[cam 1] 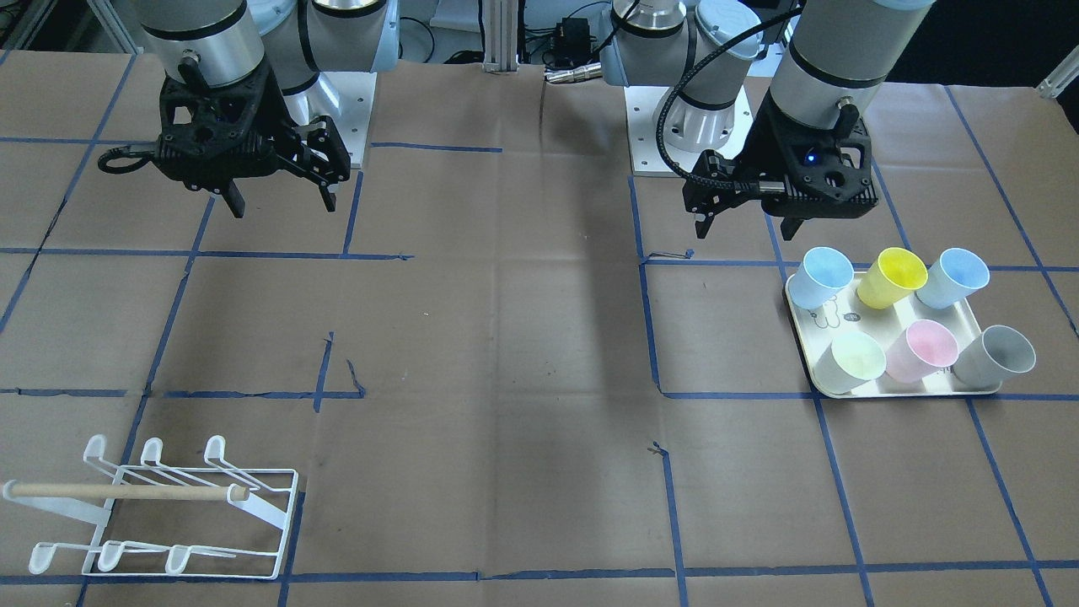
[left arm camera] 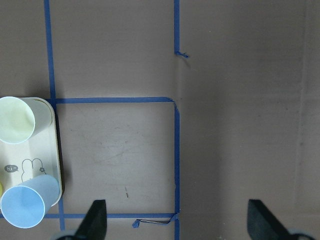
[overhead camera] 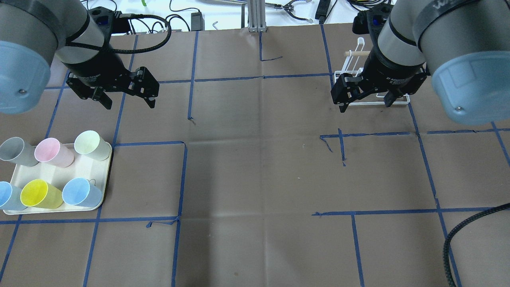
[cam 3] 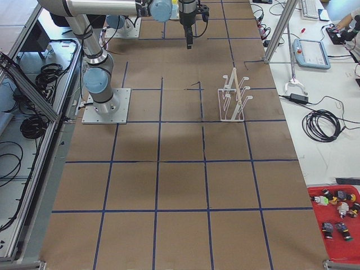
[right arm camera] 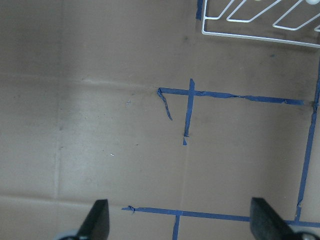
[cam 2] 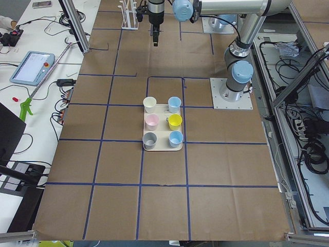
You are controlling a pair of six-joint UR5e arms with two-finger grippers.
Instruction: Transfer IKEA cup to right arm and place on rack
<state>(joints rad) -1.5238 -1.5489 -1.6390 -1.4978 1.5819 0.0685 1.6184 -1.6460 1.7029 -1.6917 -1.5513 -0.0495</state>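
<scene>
Several pastel IKEA cups stand on a cream tray: grey, pink, pale green, yellow and two blue ones. My left gripper hangs open and empty above the table, to the right of the tray. Its wrist view shows the pale green cup and a blue cup at the left edge. My right gripper is open and empty, hanging in front of the white wire rack, which it partly hides in the overhead view.
Brown paper with a grid of blue tape covers the table. The two arm bases stand at the robot's edge. Cables and tools lie beyond the far edge. A red bin of small parts sits off the table.
</scene>
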